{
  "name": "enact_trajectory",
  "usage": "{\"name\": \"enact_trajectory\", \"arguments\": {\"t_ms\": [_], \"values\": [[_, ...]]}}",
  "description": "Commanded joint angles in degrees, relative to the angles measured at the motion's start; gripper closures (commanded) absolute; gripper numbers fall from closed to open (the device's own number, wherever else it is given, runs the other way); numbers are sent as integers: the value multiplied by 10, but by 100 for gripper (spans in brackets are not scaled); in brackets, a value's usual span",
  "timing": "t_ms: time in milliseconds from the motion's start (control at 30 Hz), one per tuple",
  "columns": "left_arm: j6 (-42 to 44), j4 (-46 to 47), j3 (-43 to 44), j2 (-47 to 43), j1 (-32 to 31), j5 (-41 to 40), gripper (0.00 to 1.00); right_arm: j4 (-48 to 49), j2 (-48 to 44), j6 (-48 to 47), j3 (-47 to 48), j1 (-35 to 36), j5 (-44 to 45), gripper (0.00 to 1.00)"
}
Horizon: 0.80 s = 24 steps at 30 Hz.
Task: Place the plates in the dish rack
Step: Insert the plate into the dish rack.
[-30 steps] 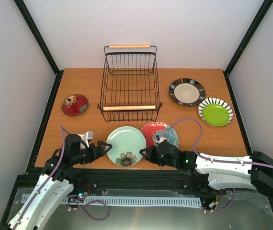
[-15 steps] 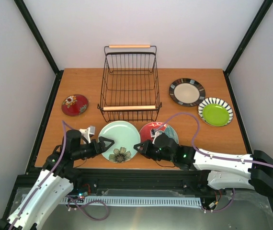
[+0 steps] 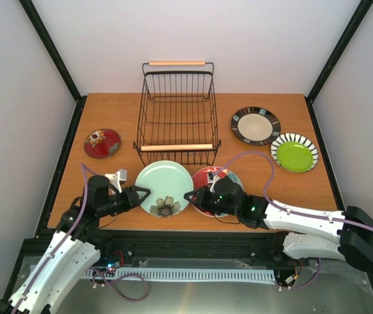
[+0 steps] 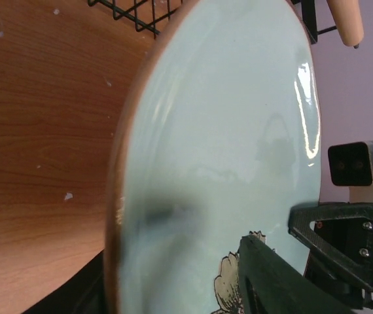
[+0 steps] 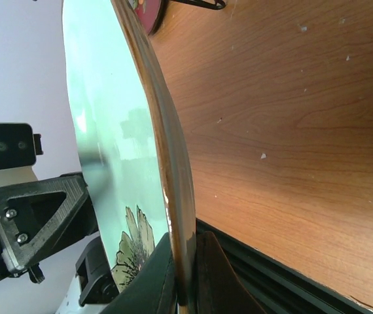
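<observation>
A mint green plate (image 3: 163, 183) with a flower print is tilted up off the table between my two arms, just in front of the black wire dish rack (image 3: 177, 111). My right gripper (image 3: 188, 195) is shut on its right rim; the right wrist view shows the rim pinched between the fingers (image 5: 185, 288). My left gripper (image 3: 142, 194) straddles the plate's left rim. In the left wrist view one finger (image 4: 265, 275) lies over the plate's face (image 4: 226, 131) and the other shows dark behind the rim. Contact there is unclear.
A red plate with a teal flower (image 3: 229, 180) lies partly under my right arm. A small dark red floral plate (image 3: 102, 142) sits at the left. A black-rimmed cream plate (image 3: 256, 125) and a lime green striped plate (image 3: 294, 152) lie at the right.
The mint green plate has moved away from the near edge toward the rack, carried by my right gripper. My left gripper's jaws have narrowed around its left rim.
</observation>
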Motion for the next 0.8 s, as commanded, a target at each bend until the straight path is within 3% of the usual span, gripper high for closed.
{"name": "enact_trajectory", "arguments": {"t_ms": [0, 67, 200, 433, 667, 767], "values": [[1, 25, 23, 4, -5, 24, 61, 78, 3, -13, 35, -10, -9, 97], [1, 25, 25, 8, -5, 24, 70, 77, 5, -15, 36, -14, -12, 97], [6, 23, 35, 22, -5, 25, 99, 71, 9, -23, 39, -21, -17, 97], [17, 2, 103, 76, -5, 26, 99, 14, 18, -72, 60, -26, -19, 95], [8, -37, 182, 144, -5, 44, 99, -111, 14, -167, 111, -27, 4, 67], [16, -52, 201, 157, -5, 47, 99, -143, 1, -189, 116, -26, 19, 63]]}}
